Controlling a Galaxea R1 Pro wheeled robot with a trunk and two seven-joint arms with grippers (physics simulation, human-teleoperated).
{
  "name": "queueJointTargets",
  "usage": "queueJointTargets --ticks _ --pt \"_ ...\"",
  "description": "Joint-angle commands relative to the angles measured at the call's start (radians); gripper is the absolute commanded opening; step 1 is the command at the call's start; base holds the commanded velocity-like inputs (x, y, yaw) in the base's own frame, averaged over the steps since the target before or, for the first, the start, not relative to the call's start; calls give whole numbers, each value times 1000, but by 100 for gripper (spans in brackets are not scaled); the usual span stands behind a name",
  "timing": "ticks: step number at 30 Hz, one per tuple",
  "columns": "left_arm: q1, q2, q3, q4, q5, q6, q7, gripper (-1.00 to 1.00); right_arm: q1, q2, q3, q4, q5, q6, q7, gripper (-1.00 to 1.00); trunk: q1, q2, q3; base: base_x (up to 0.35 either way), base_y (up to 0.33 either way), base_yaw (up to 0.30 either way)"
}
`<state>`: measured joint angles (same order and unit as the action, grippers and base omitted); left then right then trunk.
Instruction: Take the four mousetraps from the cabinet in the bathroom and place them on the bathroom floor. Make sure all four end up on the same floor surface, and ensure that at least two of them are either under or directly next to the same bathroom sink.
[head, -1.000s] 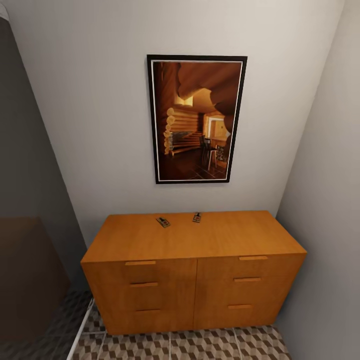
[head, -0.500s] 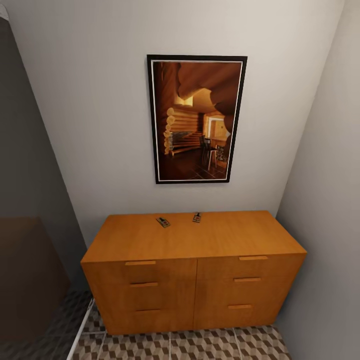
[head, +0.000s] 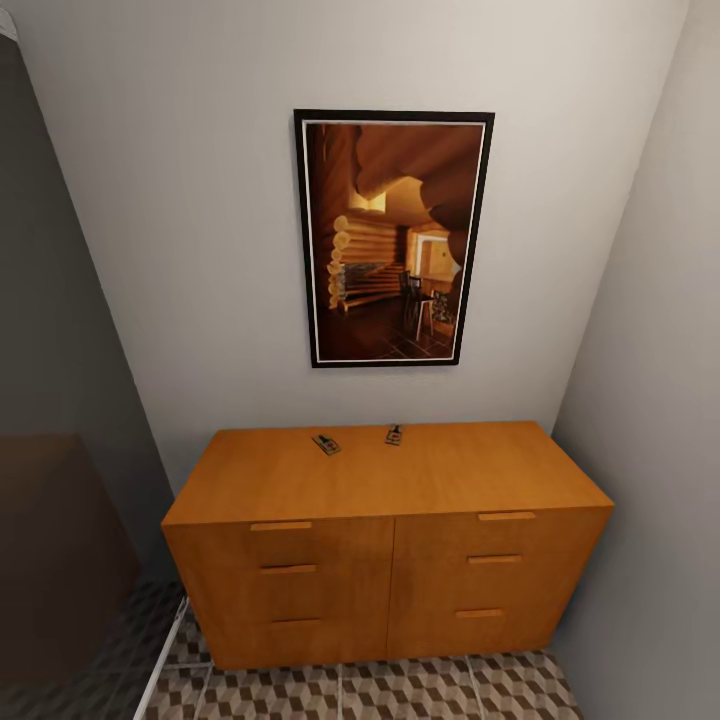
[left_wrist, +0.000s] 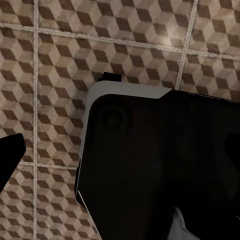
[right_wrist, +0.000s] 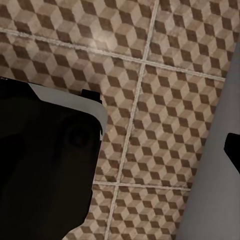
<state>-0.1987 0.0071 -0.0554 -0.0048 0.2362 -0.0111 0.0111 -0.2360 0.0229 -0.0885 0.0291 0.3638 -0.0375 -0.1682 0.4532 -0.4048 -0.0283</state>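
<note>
— Two mousetraps (head: 326, 444) lay on the flat top of the cabinet (head: 390, 560), toward its far edge near the wall. The left one sat just left of centre and the other (head: 394, 435) a little to its right, the pair close together but apart.

— What did picking them up call for?

— By my judgement, the robot had to roll closer first and square up to the cabinet's front. Then an arm would reach over the top to the far edge and come down on one trap with the fingers across its narrow width. They are flat and tiny, so a shallow, careful pinch would suit best.

— And the arms?

— Both hung low, their wrist cameras looking down at the bathroom floor (right_wrist: 165, 100), past a dark, white-edged part of the robot's own body (left_wrist: 160, 165).

— Were the pincers wide or narrow?

— I cannot tell for either; their fingers were not clear enough. Nothing appeared to be held.

— And the picture (head: 393, 238)?

— It hung on the wall above the cabinet.
</note>
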Motion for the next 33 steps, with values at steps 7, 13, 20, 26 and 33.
queueJointTargets --ticks 7,13,20,26,33 --pt "-1 0 -6 0 8 -1 1 100 -2 0 -8 3 9 -4 -5 100 1 -2 -2 0 0 0" --pt "-1 0 -6 0 8 -1 1 100 -2 0 -8 3 10 -4 -5 100 1 -2 -2 0 0 0" --pt "-1 -1 -6 0 8 -1 1 100 -2 0 -8 3 10 -4 -5 100 1 -2 -2 0 0 0" --pt "-1 -1 -6 0 8 -1 1 100 -1 1 -8 3 11 -4 -5 100 1 -2 -2 0 0 0" --pt "-1 -1 -6 0 7 -1 1 100 -2 0 -8 3 11 -4 -5 100 -3 5 1 0 0 0"
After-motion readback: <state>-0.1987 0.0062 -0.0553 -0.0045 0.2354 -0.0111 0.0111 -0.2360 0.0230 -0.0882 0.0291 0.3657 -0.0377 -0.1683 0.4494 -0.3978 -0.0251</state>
